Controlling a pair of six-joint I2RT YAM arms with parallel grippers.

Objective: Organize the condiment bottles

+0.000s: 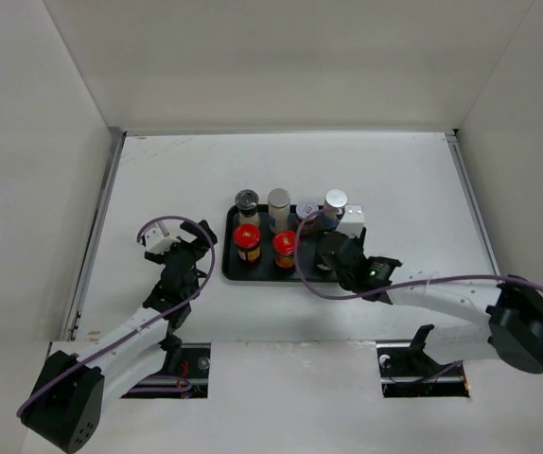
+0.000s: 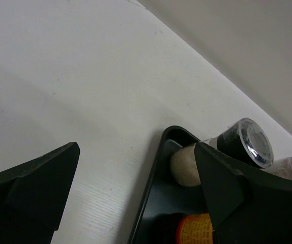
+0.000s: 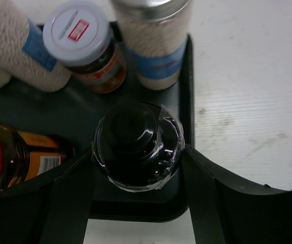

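Observation:
A flat black tray holds the condiment bottles. At the back stand a clear-lidded shaker, a white cylinder, a white-lidded brown jar and a silver-capped cylinder. Two red-lidded jars stand in front. My right gripper is shut on a black-capped bottle that stands in the tray's near right corner. My left gripper is open and empty over the table, just left of the tray's left rim.
The tray sits mid-table on a white surface with white walls around it. In the left wrist view the clear-lidded shaker and a red-lidded jar's orange label stand just inside the rim.

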